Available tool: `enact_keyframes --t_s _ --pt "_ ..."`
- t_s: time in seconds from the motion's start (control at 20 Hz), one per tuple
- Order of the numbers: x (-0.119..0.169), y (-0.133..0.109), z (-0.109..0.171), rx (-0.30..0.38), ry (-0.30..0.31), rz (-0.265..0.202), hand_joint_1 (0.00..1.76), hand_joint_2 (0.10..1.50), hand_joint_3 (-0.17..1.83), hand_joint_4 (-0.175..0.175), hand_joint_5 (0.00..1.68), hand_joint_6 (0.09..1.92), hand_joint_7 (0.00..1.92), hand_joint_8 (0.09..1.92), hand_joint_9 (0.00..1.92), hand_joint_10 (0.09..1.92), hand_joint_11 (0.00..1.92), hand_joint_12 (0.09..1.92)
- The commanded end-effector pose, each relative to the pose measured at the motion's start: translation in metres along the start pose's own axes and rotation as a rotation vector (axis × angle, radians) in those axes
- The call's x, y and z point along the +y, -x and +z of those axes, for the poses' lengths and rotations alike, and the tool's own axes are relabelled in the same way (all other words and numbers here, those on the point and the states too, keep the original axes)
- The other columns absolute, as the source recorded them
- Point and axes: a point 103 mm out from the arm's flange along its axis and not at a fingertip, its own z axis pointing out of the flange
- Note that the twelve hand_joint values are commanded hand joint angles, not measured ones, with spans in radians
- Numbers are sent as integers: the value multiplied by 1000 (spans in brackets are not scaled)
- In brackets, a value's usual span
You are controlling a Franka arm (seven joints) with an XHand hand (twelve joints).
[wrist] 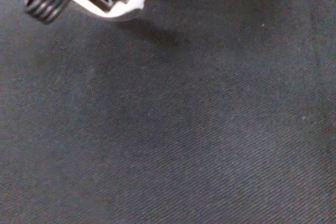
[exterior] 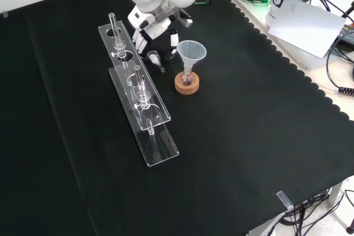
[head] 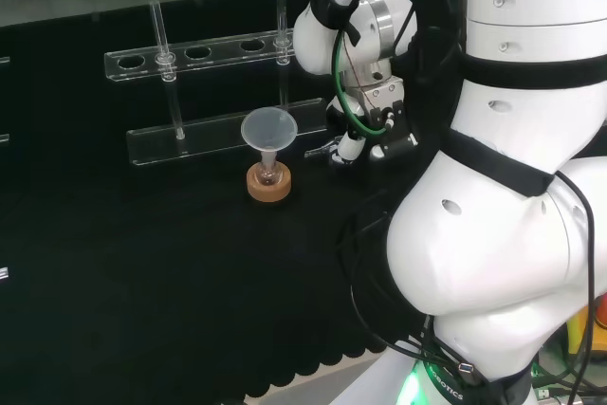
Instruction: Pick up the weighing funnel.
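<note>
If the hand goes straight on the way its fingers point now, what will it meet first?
Most likely the black cloth, which lies just ahead of the hand in the front view. Depth is unclear, so it might touch the weighing funnel beside it instead.

**Bench: surface holdings**

Cover: one black cloth with a scalloped edge.

Items on the cloth, placed by the front view:
- One clear rack with glass tubes upright in it.
- One cork ring, just right of the rack, bearing a small flask with the funnel in it.
- One small clear weighing funnel, between the rack and the cork ring.
- One small clear strip, at the near edge.
</note>
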Motion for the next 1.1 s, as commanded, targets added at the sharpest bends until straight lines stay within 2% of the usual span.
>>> enact_keyframes --t_s 0.05,0.2,0.55,0.65,1.1 --pt "0 6 2 7 -4 -14 982 562 696 -31 573 847 471 725 736 562 615 1223" --pt "-1 -4 2 -13 0 -3 983 562 697 -31 573 848 470 726 736 562 616 1222" --pt "-2 -3 3 -11 1 -3 986 562 697 -28 576 851 470 727 737 562 618 1221" --pt "-2 -1 3 -5 -3 -17 987 563 698 -28 577 853 470 727 737 562 619 1221" --pt "-2 -2 5 -16 3 0 995 565 698 -26 583 858 470 728 740 562 629 1216"
